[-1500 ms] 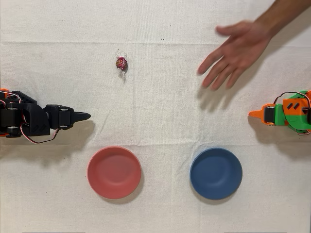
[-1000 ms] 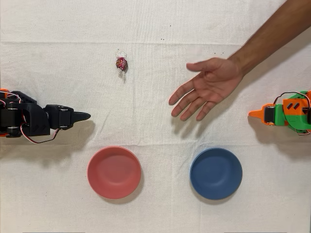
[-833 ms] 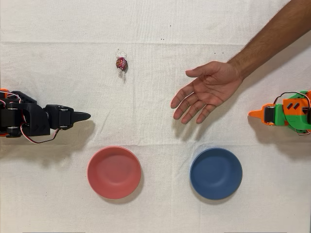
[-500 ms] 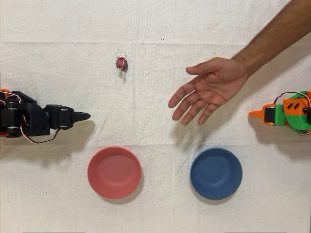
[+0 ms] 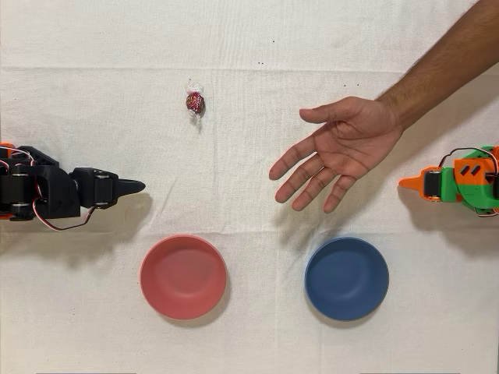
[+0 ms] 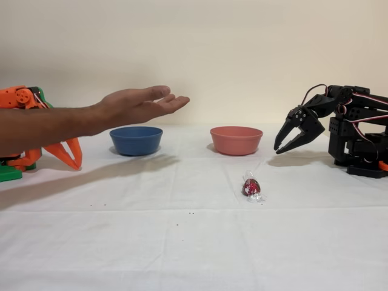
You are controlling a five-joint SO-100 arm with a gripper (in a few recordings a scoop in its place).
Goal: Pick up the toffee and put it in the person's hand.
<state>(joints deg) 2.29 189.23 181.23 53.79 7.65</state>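
The toffee [image 5: 195,102], a dark red sweet in a clear twisted wrapper, lies on the white cloth; the fixed view shows the toffee [image 6: 251,187] in front of the pink bowl. My black gripper [image 5: 137,186] rests at the left edge of the overhead view, well short of the sweet. In the fixed view the gripper [image 6: 280,148] hangs above the cloth at the right, its jaws shut and holding nothing. The person's hand [image 5: 339,149] is stretched out palm up with spread fingers, right of the toffee. Seen from the side, the hand [image 6: 140,103] hovers above the blue bowl.
A pink bowl [image 5: 183,276] and a blue bowl [image 5: 346,278] stand along the lower part of the overhead view. The idle orange arm [image 5: 456,183] sits at the right edge. The person's forearm [image 5: 444,62] crosses the top right corner.
The person's hand came in from the upper right, turned palm up and settled lower and further left. My gripper and the toffee have not moved.
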